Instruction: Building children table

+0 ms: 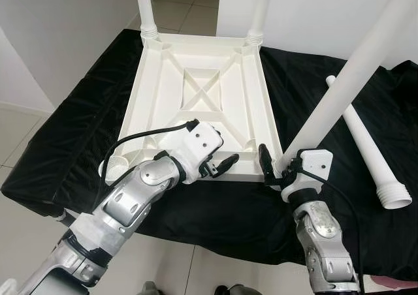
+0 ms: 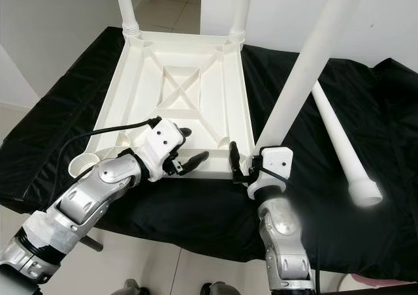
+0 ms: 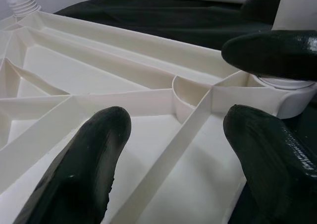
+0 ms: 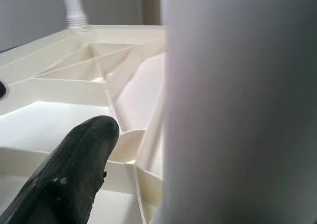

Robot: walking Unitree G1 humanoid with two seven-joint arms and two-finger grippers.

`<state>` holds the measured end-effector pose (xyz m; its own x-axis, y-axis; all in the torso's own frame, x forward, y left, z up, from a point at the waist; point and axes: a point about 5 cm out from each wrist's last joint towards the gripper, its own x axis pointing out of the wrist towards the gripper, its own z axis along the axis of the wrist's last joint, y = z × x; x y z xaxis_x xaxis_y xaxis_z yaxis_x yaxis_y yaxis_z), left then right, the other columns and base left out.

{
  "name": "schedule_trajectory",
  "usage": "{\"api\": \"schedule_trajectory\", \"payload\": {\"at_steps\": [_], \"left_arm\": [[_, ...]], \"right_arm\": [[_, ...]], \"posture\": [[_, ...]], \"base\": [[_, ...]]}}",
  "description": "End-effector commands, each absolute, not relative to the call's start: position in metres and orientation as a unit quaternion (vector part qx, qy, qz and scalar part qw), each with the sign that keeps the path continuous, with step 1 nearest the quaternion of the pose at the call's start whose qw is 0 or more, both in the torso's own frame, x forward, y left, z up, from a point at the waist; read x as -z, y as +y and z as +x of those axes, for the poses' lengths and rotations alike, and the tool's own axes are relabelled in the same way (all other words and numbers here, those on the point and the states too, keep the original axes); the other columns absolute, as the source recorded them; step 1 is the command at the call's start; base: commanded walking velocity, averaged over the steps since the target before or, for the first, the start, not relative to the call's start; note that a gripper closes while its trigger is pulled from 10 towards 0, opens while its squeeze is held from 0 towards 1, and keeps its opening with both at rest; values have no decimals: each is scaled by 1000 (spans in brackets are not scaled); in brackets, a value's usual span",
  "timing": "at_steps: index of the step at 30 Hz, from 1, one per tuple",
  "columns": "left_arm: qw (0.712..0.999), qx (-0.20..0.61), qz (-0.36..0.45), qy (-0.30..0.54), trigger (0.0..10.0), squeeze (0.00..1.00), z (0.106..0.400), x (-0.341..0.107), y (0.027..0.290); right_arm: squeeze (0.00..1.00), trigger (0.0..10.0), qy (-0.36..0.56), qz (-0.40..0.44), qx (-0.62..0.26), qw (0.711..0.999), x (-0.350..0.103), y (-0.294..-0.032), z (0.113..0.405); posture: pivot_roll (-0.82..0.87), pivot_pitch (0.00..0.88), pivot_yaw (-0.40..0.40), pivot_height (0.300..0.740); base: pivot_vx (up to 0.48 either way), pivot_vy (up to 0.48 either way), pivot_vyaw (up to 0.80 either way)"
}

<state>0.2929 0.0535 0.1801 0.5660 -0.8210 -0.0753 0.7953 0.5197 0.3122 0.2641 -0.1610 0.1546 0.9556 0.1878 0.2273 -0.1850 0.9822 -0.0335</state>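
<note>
A white plastic table top (image 1: 196, 79) lies upside down on a black cloth. Two legs (image 1: 145, 4) (image 1: 260, 8) stand in its far corners. A third leg (image 1: 346, 86) rises from the near right corner socket. My right gripper (image 1: 279, 166) straddles the base of that leg. One finger (image 4: 79, 169) stands a little apart from the leg (image 4: 237, 105), and the other is hidden behind it. My left gripper (image 2: 190, 145) hovers open over the near edge of the top, with only ribs (image 3: 168, 149) between its fingers. The near left socket (image 1: 117, 171) holds no leg.
A loose white leg (image 1: 369, 151) lies on the black cloth (image 1: 313, 66) to the right, threaded end towards me. The covered surface ends just in front of me, above grey floor tiles (image 1: 19, 138). White walls stand behind.
</note>
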Motion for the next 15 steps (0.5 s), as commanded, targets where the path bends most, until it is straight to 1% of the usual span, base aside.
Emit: {"api": "schedule_trajectory", "payload": {"at_steps": [1,4,8,14,15], "left_arm": [[813,559,158,-28,10000,0,279,-177,48],[811,564,156,-26,10000,0,278,-176,48],[801,581,142,-18,10000,0,272,-175,47],[793,595,129,-12,10000,0,265,-173,41],[791,599,129,-11,10000,0,263,-172,40]], "right_arm": [[0,10000,-113,-15,-124,986,-153,-165,265],[0,10000,-111,-22,-138,984,-153,-168,266],[0,10000,-101,-50,-196,974,-149,-179,273],[0,10000,-94,-65,-231,966,-147,-183,279],[0,9843,-93,-70,-236,965,-147,-185,281]], "posture": [[-14,131,-34,740],[-13,130,-34,740],[-3,115,-37,740],[0,110,-32,740],[1,108,-32,740]], "base": [[0,0,0],[0,0,0],[0,0,0],[0,0,0],[0,0,0]]}}
